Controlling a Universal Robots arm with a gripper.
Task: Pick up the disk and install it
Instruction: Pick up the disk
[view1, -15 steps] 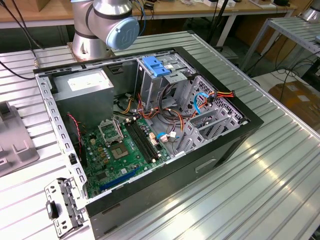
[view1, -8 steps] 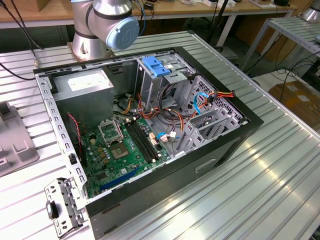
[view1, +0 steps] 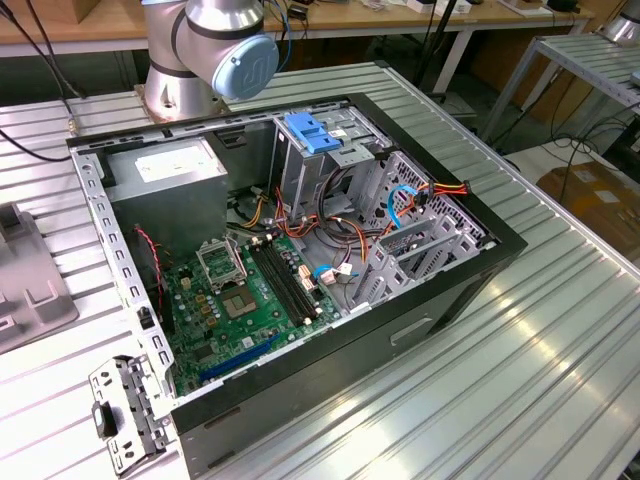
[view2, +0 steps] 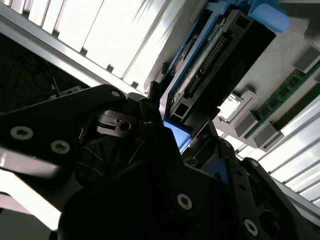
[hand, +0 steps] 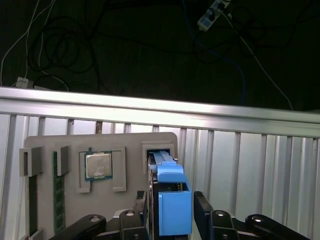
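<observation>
Pick-up step in hand, by judgement. Claw (hand: 172, 196) straddles disk (hand: 175, 215); whether clamped, cannot tell. Disk stands on edge between claw's sides, seated in slot of grey holder tray (hand: 130, 142). Extraction calls for firm, square hold, straight pull.

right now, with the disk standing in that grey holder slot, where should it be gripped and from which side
Grip the disk across its two broad flat faces, near the blue-railed edge that stands proud of the grey holder. It sits on edge in a narrow slot, so come straight down along the slot; the lower part is likely walled in.
</observation>
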